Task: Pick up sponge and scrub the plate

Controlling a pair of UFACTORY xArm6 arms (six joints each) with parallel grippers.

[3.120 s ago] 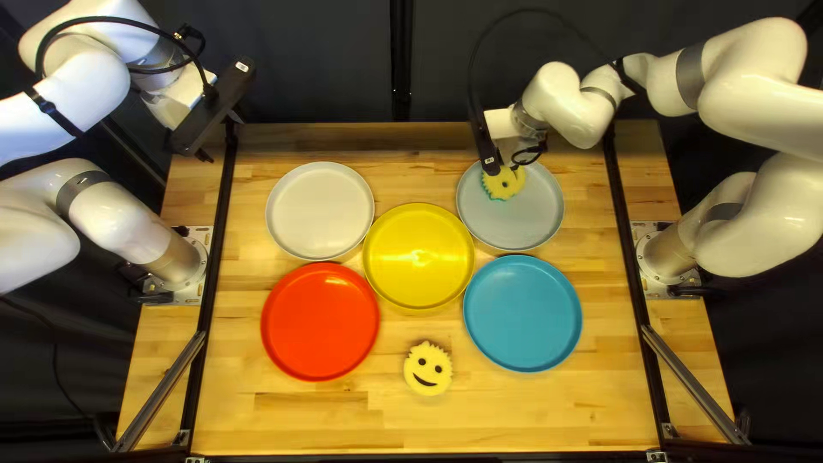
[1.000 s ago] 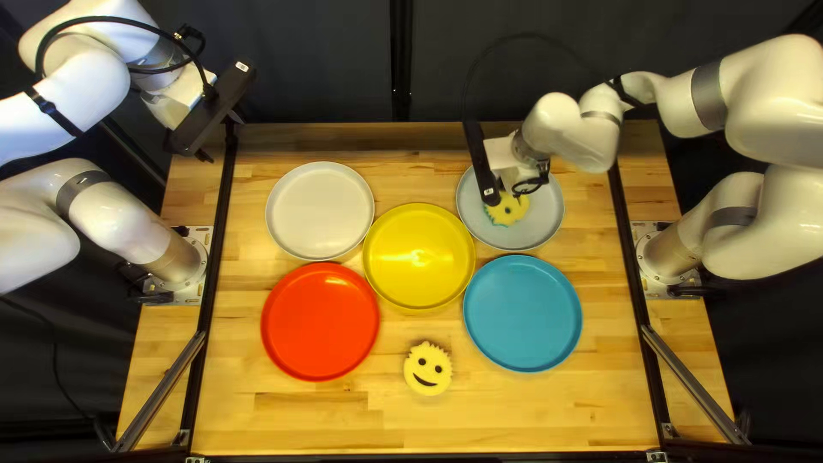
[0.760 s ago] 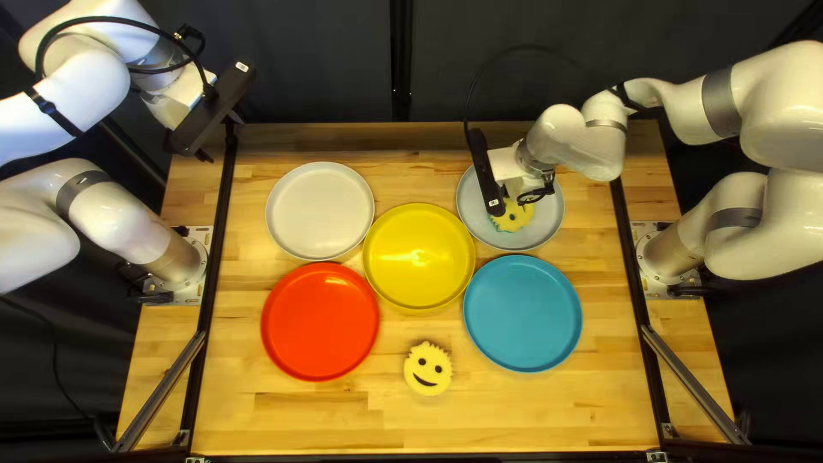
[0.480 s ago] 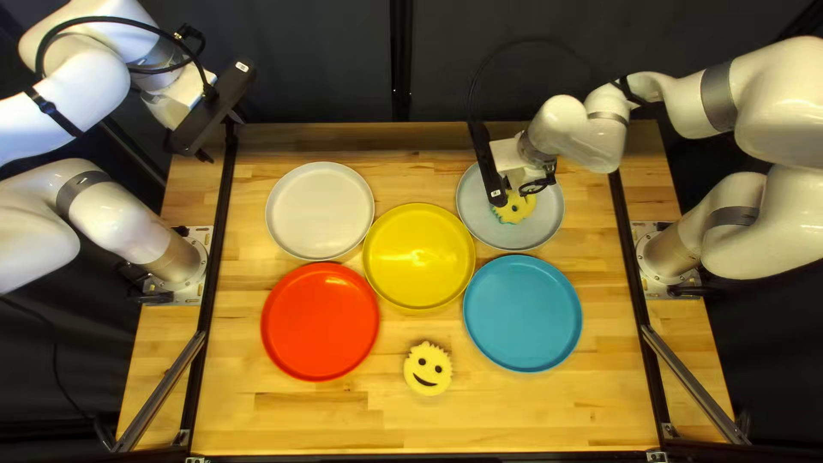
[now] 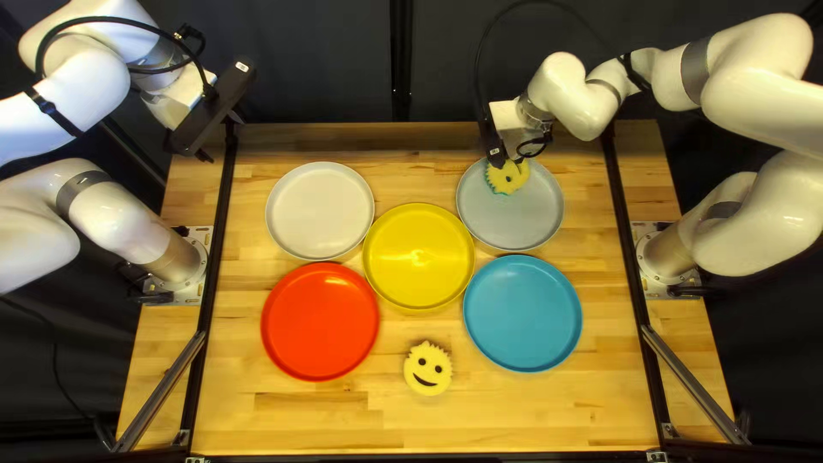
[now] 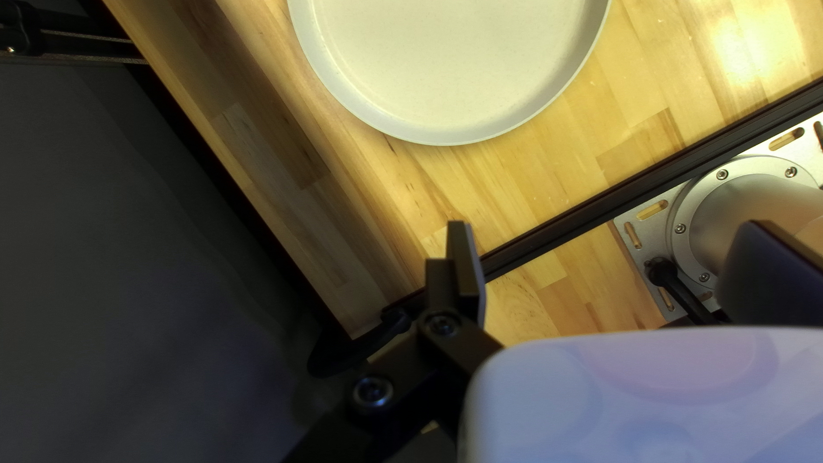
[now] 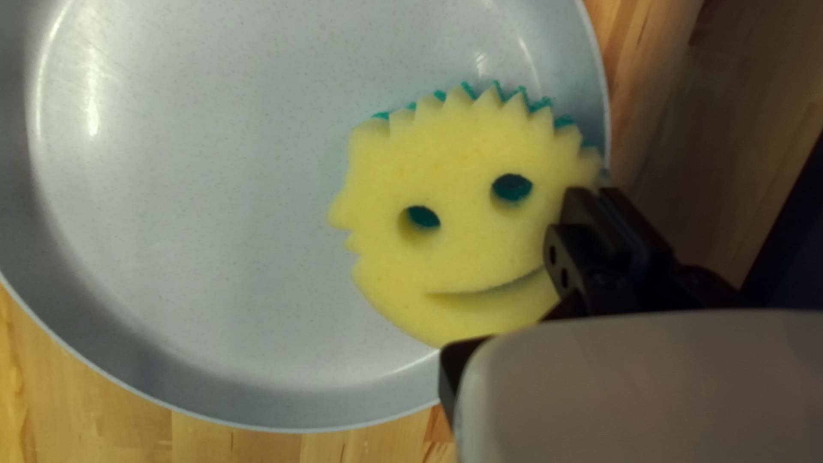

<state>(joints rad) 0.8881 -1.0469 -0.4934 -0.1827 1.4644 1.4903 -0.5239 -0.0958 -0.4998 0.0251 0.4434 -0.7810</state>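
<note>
Top left view: note the sponge [image 5: 507, 178] within the gray plate [image 5: 514, 225], toward its far rim, clamped in the right gripper [image 5: 519, 163]. Observe the yellow plate [image 5: 418, 274] in the middle, the white plate [image 5: 320, 210] and red plate [image 5: 320, 321] left of it, the blue plate [image 5: 522, 313] nearer than the gray one, and a second sponge [image 5: 428, 377] on the table [image 5: 300, 420] between red and blue. Find the left gripper [image 5: 221, 137] at the far left corner, raised.

Left wrist view: note fingers [image 6: 467, 266] wide apart; white plate ahead.

Right wrist view: note fingers [image 7: 583, 223] closed on the sponge's edge, smiling face upward, teal underside.
</note>
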